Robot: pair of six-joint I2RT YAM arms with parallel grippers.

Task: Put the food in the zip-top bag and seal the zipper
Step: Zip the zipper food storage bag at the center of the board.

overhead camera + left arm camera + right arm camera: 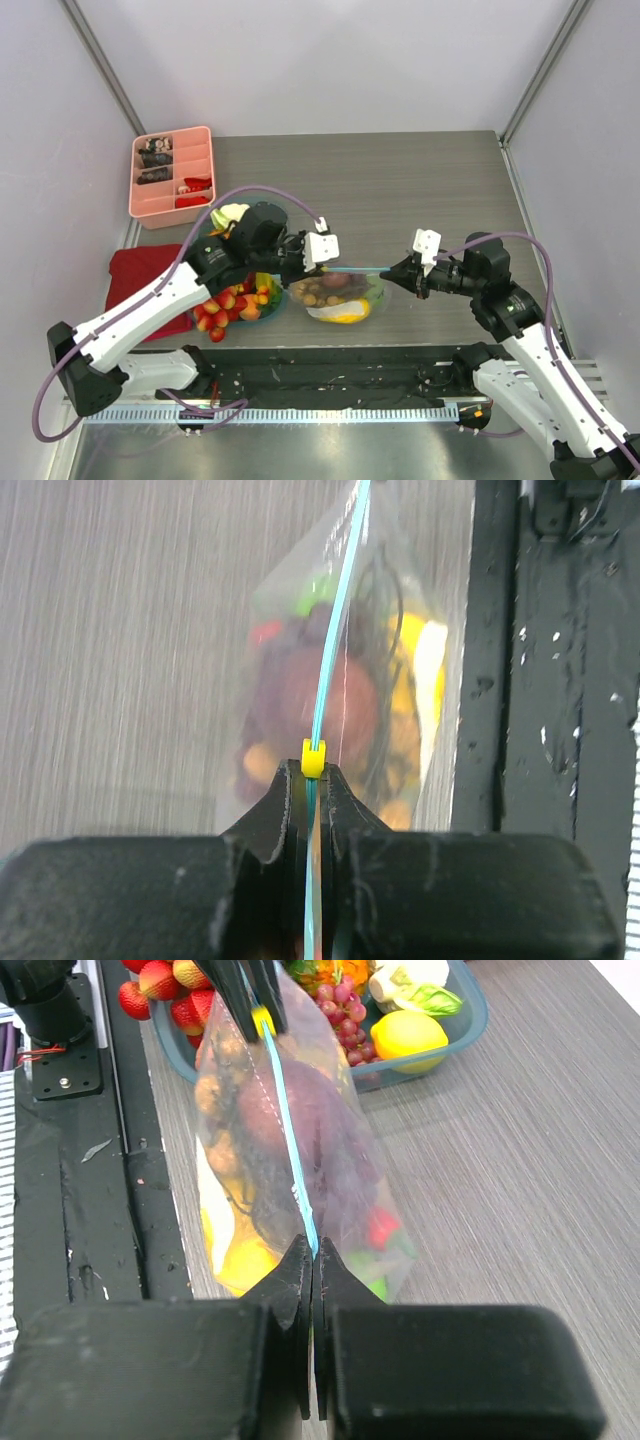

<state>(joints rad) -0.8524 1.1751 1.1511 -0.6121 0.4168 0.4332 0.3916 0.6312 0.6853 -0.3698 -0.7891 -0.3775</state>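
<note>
The clear zip-top bag [338, 296] hangs between my two grippers, full of food: nuts, a purple fruit, yellow and green pieces [270, 1150]. Its teal zipper [335, 630] runs taut from one gripper to the other. My left gripper [297, 262] is shut on the zipper partway along, right behind the yellow slider [314, 759]. My right gripper [398, 272] is shut on the zipper's right end [312, 1245]. More food, strawberries, grapes and a lemon, lies in a clear tub [232, 305] left of the bag, also in the right wrist view [430, 1035].
A pink divided tray [172, 171] stands at the back left. A dark red cloth [143, 280] lies at the left under the left arm. A black rail [330, 372] runs along the table's near edge, just in front of the bag.
</note>
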